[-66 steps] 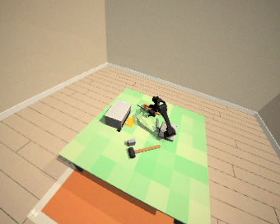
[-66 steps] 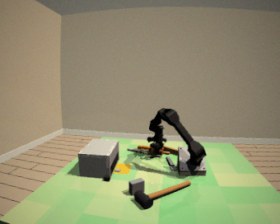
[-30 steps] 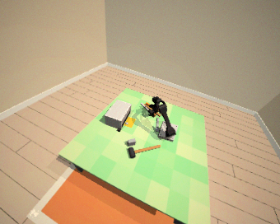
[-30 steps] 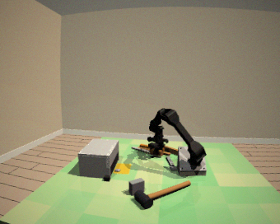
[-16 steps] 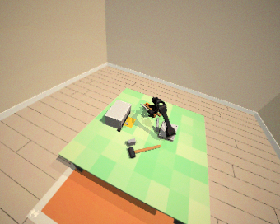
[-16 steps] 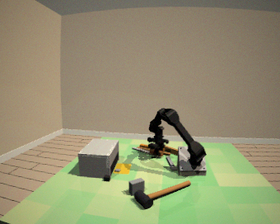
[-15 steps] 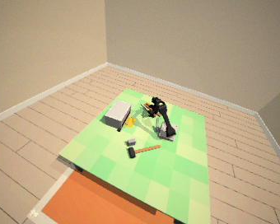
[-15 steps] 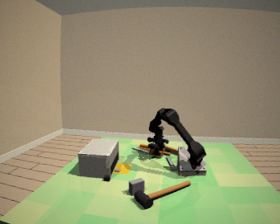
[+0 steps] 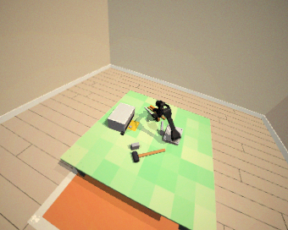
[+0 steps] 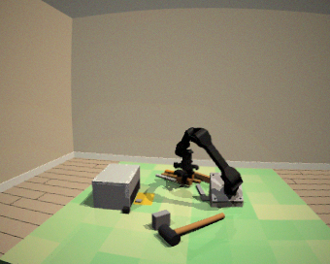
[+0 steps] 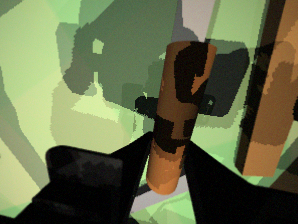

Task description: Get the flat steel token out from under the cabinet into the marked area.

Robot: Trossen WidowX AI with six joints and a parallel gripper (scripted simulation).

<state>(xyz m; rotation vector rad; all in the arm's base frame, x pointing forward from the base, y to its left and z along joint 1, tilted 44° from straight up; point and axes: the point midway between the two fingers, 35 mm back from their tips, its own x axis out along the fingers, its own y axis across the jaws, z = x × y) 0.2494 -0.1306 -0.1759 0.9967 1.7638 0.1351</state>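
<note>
The grey cabinet (image 9: 121, 117) (image 10: 116, 186) stands at the left. The orange marked area (image 9: 135, 123) (image 10: 148, 197) lies in front of its open side. A small flat light piece, seemingly the token (image 10: 139, 200), lies on the marked area toward its cabinet side; whether it is wholly inside is too small to tell. My gripper (image 10: 184, 180) (image 11: 167, 138) is shut on a round wooden handle (image 11: 163, 176), over the far part of the table. A grey strip (image 11: 195, 20) shows beyond the handle; whether it belongs to the same tool is unclear.
A square-edged wooden bar (image 11: 260, 150) lies beside the held handle. A mallet (image 9: 152, 153) (image 10: 200, 224) and a grey block (image 9: 135, 146) (image 10: 161, 219) lie nearer the front. A small dark object (image 9: 122, 133) (image 10: 126, 210) is at the cabinet's near corner. A grey bar (image 10: 202, 192) lies by the arm's base.
</note>
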